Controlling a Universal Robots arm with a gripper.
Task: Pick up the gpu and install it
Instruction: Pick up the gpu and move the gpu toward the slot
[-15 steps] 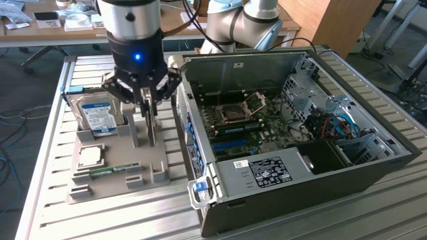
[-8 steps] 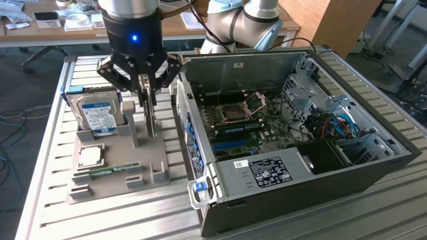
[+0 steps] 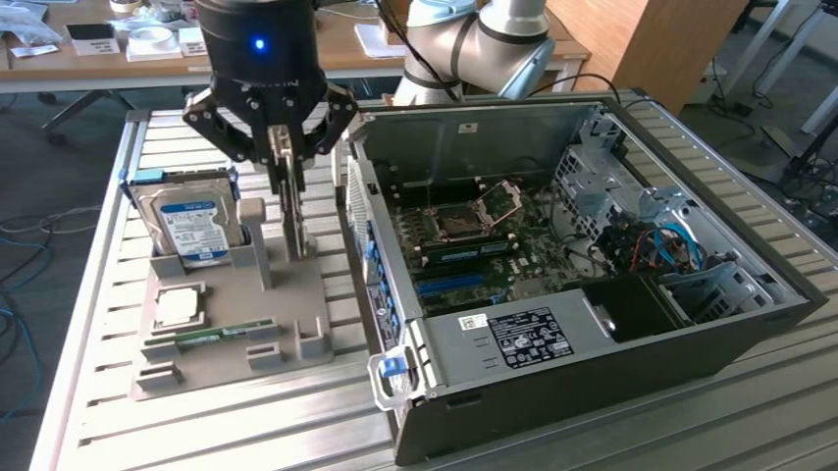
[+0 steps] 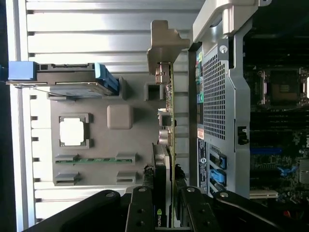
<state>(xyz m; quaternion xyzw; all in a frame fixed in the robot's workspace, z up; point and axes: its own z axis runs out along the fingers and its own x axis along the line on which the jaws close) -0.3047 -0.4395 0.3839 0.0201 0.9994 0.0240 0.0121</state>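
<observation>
At the frame's upper left, half-closed jaws are clamping the upright graphics card [image 3: 298, 231], apparently beginning its pickup.

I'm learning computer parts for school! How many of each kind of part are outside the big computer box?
hard drive: 1
processor chip: 1
green memory stick: 1
graphics card: 1
Total: 4
</observation>
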